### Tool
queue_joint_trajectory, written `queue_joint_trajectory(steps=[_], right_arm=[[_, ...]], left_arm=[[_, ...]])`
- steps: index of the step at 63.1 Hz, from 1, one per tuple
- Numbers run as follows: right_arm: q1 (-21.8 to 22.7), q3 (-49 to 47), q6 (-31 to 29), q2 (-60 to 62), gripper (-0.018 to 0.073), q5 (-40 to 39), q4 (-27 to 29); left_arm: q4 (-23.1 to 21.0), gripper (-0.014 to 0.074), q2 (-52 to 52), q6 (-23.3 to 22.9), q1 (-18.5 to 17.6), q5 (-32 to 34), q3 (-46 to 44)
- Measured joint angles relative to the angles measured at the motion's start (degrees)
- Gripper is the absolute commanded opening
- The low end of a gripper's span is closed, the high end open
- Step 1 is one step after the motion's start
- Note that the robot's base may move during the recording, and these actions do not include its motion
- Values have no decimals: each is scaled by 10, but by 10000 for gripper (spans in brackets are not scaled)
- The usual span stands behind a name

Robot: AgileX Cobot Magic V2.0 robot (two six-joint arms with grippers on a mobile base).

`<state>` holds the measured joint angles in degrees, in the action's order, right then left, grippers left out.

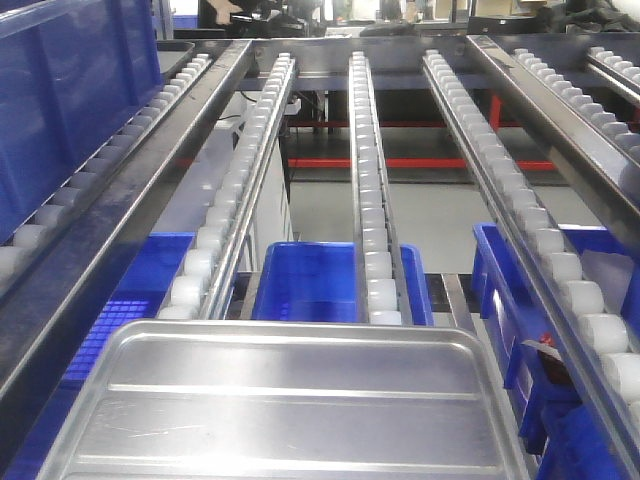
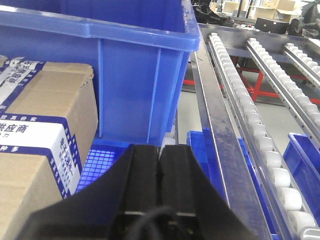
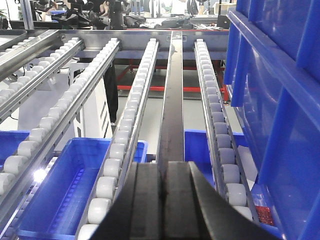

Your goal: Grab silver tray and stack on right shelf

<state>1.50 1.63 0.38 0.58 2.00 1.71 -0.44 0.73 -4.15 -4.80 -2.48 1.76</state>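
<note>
The left gripper (image 2: pixel 160 155) has its black fingers pressed flat together, pad against pad. Just beyond it stands a large blue crate (image 2: pixel 140 75), with a cardboard box (image 2: pixel 45 125) to its left. The right gripper (image 3: pixel 163 172) is likewise closed, with only a thin seam between its fingers. It points along a dark steel divider (image 3: pixel 172 100) flanked by roller rails (image 3: pixel 125 130). In the front view, the silver tray (image 1: pixel 290 410) lies flat in the foreground, ridges up. Its far rim meets the near ends of the rails. Whether it rests on them cannot be told.
</note>
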Motion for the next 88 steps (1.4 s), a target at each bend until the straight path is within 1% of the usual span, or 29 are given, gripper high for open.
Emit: queue_joint_trajectory(steps=[47,60,65,69,73,78,83,88], right_arm=[[0,0,0,0,57,-4,0],[0,-6,0,0,57,-50,0],[0,-32,1,0,57,-50,0],[-1,-67,1,-1,57,-48,0],[-3,-109,5,-16,57,-40,0],[-8,-159,10,-51,57,-25,0],[-21,-202,13,-95,60,-8,0],[-36,-236,13,-139,60,12,0]], left_arm=[[0,-93,0,0,0,1,0],[-1,-93,0,0,0,53,-2],[10,-93,-1,0,0,25,-36],[26,-93,-16,0,0,-10,-85],[34,-93,-41,0,0,-49,-139],[33,-93,-86,0,0,-102,-216],[17,-92,-146,0,0,-160,-277],[1,-89,-202,0,0,-203,-322]])
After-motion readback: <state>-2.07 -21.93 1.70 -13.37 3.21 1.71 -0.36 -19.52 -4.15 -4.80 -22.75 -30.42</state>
